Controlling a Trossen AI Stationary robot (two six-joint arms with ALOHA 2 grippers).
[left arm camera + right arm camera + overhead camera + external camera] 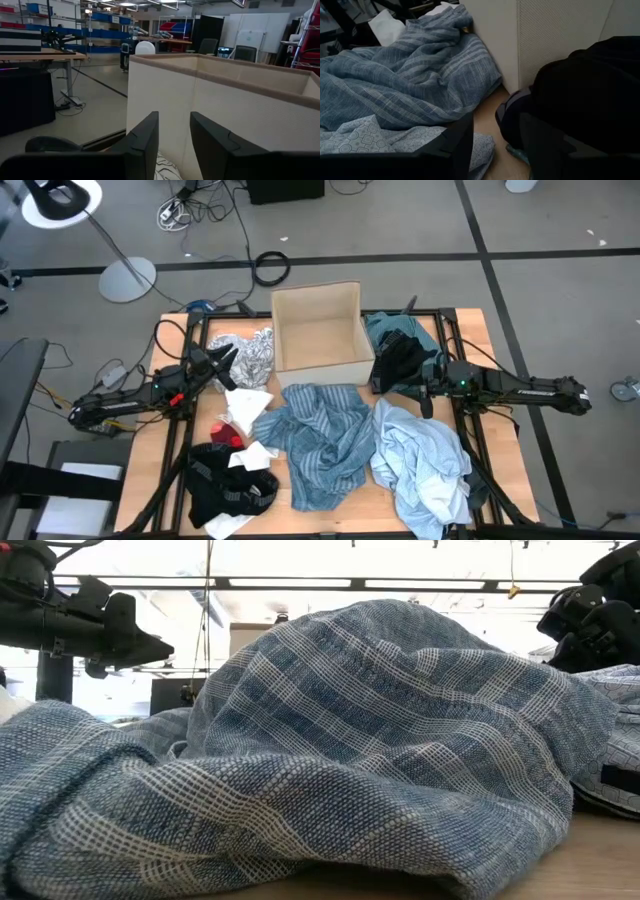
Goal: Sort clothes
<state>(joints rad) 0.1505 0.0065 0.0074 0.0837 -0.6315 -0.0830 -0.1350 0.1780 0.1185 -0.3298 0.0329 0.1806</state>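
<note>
Right wrist view, black piece (590, 95) just beyond open jaws, beside cardboard box (560, 35)

No text, label, brand or number can be read on anything here.

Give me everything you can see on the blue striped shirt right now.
The blue striped shirt is a soft woven garment, mid-blue with fine pale stripes and checks. It lies crumpled in a loose heap at the table's middle, just in front of the cardboard box, reaching the box's front wall. Its right edge meets the pale blue shirt; its left edge touches a white piece. No gripper holds it. Collar, sleeves and buttons cannot be made out.
</note>
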